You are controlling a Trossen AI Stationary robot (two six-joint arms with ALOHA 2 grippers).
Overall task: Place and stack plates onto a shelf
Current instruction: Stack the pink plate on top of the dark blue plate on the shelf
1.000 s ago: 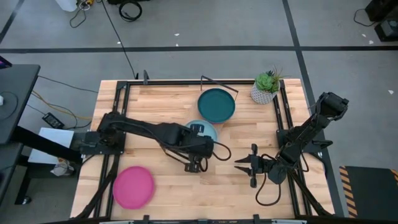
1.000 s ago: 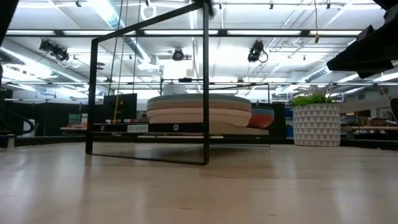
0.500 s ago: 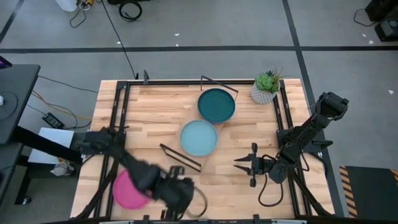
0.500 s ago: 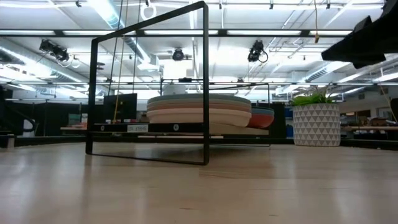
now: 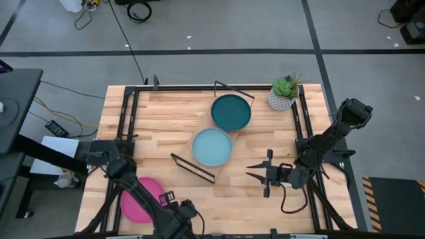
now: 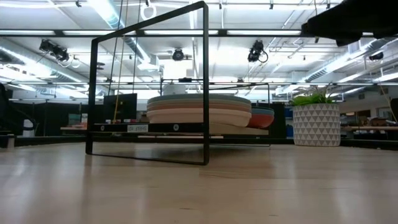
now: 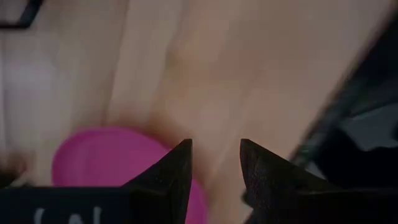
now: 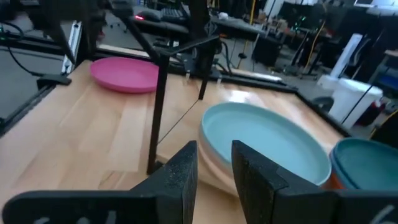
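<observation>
L gripper (image 7: 214, 163) slightly open, empty, by pink plate (image 5: 136, 199); R gripper (image 5: 255, 174) open, idle.

I am working above a grey floor (image 5: 199, 26) crossed by dark seams. Ceiling lights (image 6: 112, 12) are shining across the room; cables (image 5: 136, 10) are lying there.

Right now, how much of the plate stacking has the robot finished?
Mostly done: two stacks sit on the shelf, topped by a light blue plate and a teal plate. Nothing is in hand; the left gripper hangs open by the pink plate, the last one left. The right gripper waits, open.
</observation>
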